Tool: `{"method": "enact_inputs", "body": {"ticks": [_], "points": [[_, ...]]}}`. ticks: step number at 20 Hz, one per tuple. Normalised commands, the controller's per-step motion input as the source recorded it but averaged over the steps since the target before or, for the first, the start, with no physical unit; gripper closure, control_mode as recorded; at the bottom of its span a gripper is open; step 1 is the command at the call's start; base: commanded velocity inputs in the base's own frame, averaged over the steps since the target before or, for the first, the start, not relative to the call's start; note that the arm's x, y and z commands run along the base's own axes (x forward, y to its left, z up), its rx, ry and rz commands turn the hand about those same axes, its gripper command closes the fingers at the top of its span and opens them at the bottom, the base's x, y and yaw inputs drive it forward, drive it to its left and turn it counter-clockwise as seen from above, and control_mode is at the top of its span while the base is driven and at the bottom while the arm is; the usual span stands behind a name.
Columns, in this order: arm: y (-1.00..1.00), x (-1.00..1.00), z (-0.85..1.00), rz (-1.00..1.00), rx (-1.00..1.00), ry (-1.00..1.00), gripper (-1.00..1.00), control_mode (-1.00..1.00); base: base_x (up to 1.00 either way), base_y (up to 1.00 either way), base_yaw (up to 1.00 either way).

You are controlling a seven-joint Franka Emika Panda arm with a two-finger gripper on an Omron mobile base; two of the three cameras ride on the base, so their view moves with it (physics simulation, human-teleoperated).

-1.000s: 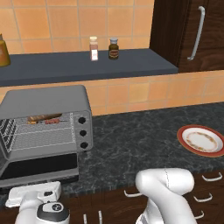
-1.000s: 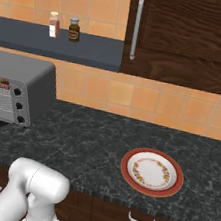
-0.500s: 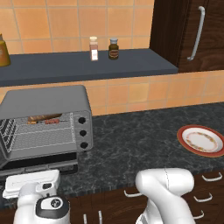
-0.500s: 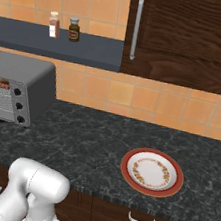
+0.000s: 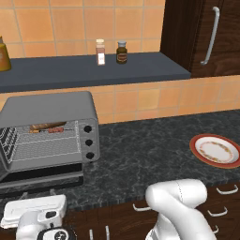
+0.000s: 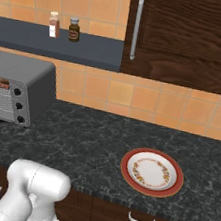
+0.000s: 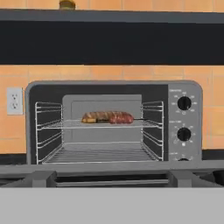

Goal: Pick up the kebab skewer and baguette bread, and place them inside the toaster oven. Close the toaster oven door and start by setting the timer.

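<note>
The grey toaster oven (image 5: 51, 110) stands at the left of the counter, and it shows again at the left edge of the right base view (image 6: 31, 77). The toaster oven door (image 5: 42, 176) is tilted partway up, still open; the hand view meets it edge-on (image 7: 109, 167). On the upper wire rack lie the golden baguette bread (image 7: 92, 117) and the reddish kebab skewer (image 7: 122, 118), close together, also seen as baguette bread (image 5: 41, 125) and kebab skewer (image 5: 57, 130). Three dark knobs (image 7: 184, 103) run down the right panel. My gripper (image 5: 33, 207) sits low in front of the door, facing the oven, open with nothing in it.
A red-rimmed plate (image 5: 217, 150) lies on the dark stone counter at the right. A shelf (image 5: 93, 70) above the oven carries two small bottles (image 5: 100, 51). A dark wall cabinet (image 5: 206, 33) hangs at the upper right. A wall outlet (image 7: 14, 100) is left of the oven.
My hand pushed the door partway up, then drew back from it. The oven, the food and the plate stayed where they were.
</note>
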Motion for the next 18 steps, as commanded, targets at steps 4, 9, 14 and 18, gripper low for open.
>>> {"method": "enact_inputs", "body": {"ticks": [4, 9, 14, 18], "points": [[-0.08, -0.79, -0.66, -0.04, 0.0, 0.3, -1.0, -1.0, 0.0, 0.0, 0.0], [0.0, 0.7, 0.0, 0.04, 0.0, 0.12, -1.0, -1.0, 0.0, 0.0, 0.0], [0.0, 0.45, -0.05, 0.03, 0.0, 0.33, -1.0, -1.0, 0.0, 0.0, 0.0], [-0.03, 0.15, -0.02, 0.0, 0.0, 0.15, -1.0, -1.0, 0.0, 0.0, 0.0]]}}
